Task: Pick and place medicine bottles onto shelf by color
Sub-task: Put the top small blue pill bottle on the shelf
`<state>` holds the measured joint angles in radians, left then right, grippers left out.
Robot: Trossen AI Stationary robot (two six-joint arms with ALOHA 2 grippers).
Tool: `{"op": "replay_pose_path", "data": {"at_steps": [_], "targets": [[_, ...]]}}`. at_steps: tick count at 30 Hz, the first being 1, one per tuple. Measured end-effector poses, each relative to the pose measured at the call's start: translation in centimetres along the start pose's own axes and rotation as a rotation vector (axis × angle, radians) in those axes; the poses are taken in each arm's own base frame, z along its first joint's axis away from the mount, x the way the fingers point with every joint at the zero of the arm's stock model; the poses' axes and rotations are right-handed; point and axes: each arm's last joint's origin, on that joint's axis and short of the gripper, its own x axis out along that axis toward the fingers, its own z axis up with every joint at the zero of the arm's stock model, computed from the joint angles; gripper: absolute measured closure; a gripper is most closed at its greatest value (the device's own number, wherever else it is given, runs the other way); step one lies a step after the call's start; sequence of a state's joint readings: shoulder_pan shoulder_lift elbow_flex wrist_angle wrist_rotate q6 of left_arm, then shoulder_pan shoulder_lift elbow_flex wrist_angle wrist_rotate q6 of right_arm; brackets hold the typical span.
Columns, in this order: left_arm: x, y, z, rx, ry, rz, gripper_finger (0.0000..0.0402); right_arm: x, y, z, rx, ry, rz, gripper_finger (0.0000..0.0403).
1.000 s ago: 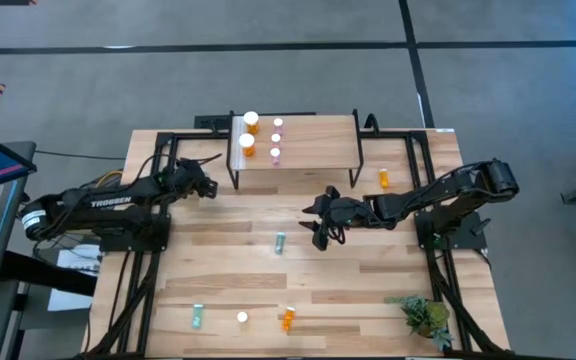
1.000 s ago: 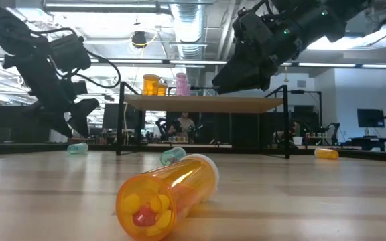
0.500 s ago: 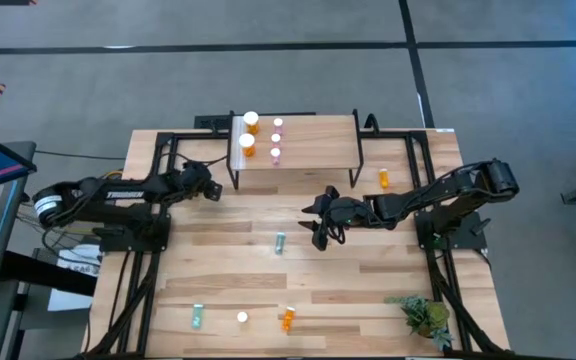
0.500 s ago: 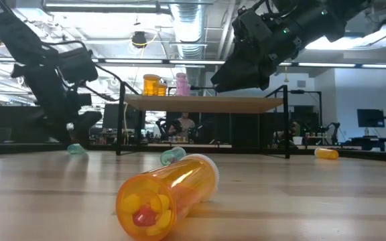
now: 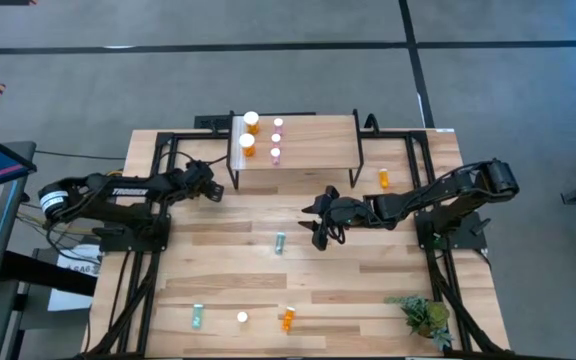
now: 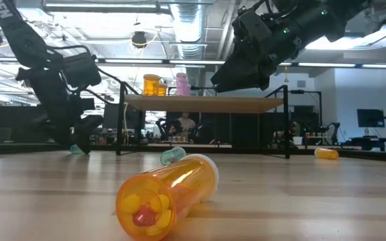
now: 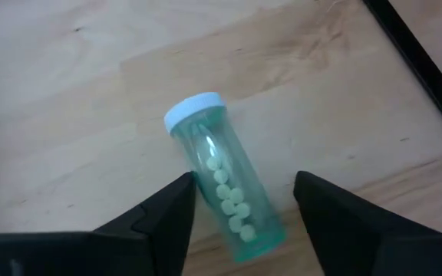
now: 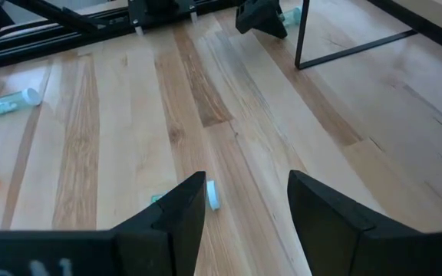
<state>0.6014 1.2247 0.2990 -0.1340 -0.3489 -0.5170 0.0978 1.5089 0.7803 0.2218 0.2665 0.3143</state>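
While your left hand (image 7: 240, 211) sits low with its fingers spread either side of the teal bottle (image 7: 225, 188) lying on the desk, you look mid-pick, so next squeeze, lift and carry it to the shelf (image 5: 313, 150); your right hand (image 5: 320, 228) hovers spread, empty.

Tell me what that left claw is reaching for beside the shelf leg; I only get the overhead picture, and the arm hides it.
Observer: A teal pill bottle, lying on its side on the table. The left wrist view shows it.
Visitor: Has it grabbed it?
Observer: Not yet. The left gripper is open, its fingers straddling the bottle.
Visitor: And the right one?
Observer: The right gripper hangs open and empty, raised off the table, with another teal bottle lying just ahead of it.
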Motion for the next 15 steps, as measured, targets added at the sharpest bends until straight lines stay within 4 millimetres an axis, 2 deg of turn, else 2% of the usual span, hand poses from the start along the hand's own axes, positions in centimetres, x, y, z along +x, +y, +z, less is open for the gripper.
{"op": "replay_pose_path", "data": {"at_steps": [8,15], "targets": [[-0.01,-0.07,0.02,0.008,0.01,-0.019,0.0276,0.0,0.0,0.0,0.0,0.0,0.0,0.0197],[-0.44,-0.04,0.28,0.037,-0.002,-0.025,0.0308,0.0,0.0,0.0,0.0,0.0,0.0,0.0197]]}}
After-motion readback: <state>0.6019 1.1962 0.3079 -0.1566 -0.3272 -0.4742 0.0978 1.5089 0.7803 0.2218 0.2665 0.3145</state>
